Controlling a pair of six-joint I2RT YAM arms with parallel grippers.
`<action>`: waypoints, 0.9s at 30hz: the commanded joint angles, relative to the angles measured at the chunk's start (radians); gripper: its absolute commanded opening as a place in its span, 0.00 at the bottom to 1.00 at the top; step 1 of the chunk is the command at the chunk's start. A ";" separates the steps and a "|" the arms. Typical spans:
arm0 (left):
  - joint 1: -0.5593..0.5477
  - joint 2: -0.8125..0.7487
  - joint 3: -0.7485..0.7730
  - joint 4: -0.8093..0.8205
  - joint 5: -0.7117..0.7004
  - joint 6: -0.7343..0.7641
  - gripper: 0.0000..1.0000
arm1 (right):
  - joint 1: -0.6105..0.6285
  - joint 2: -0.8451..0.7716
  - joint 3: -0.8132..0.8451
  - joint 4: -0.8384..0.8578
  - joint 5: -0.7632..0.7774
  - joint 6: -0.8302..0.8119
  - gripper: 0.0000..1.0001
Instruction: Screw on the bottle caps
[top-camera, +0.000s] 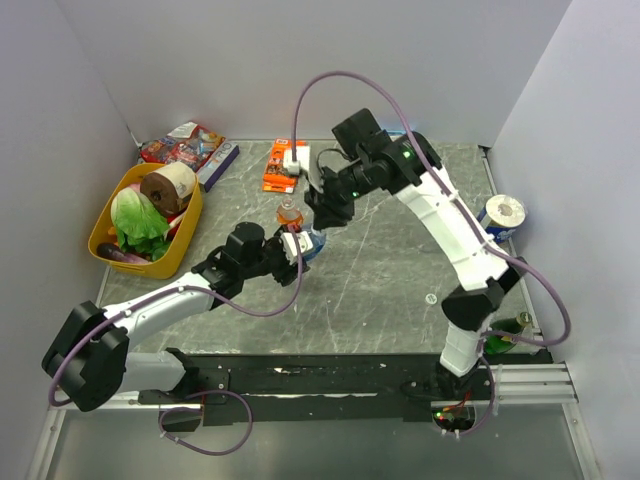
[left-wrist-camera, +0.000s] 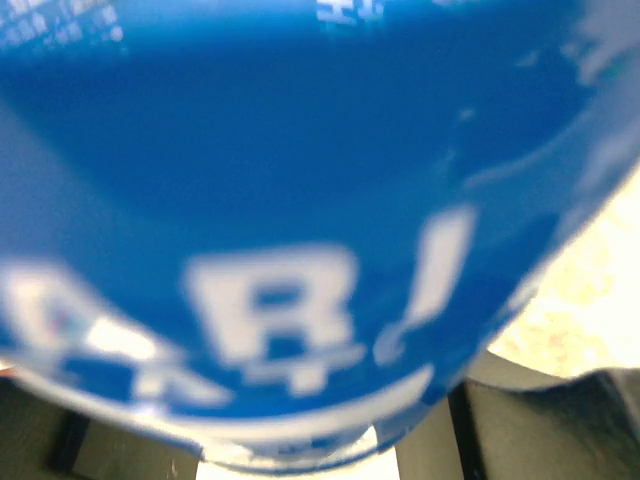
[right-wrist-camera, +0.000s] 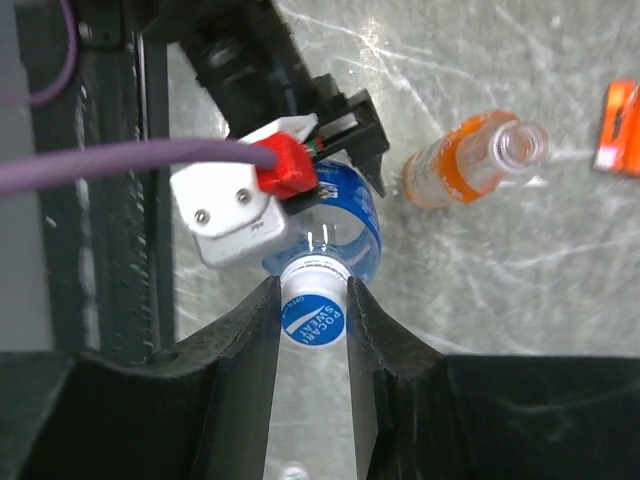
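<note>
Right wrist shows uncapped orange bottle (right-wrist-camera: 470, 165) near blue-label bottle (right-wrist-camera: 352, 228), orange box (right-wrist-camera: 622, 115) beyond.

Small clear plastic bottle with blue label (right-wrist-camera: 345, 215), clamped in the left gripper (top-camera: 300, 245). A round blue-and-white screw cap (right-wrist-camera: 313, 312) is seated on its neck, gripped between the fingers (right-wrist-camera: 262, 330) of the right gripper (right-wrist-camera: 313, 288). Just beside it, a slightly taller clear bottle of orange liquid (right-wrist-camera: 465, 165) is shown upright and uncapped on the surface.
</note>
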 joint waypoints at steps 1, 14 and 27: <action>-0.036 -0.043 0.029 0.204 -0.051 -0.007 0.01 | -0.011 0.109 0.067 -0.141 -0.051 0.277 0.06; -0.035 -0.071 -0.012 0.040 0.062 0.057 0.01 | -0.109 -0.111 0.171 0.068 -0.139 0.214 0.36; -0.024 -0.062 0.072 -0.192 0.236 0.324 0.01 | 0.150 -0.511 -0.471 0.068 0.039 -0.630 0.58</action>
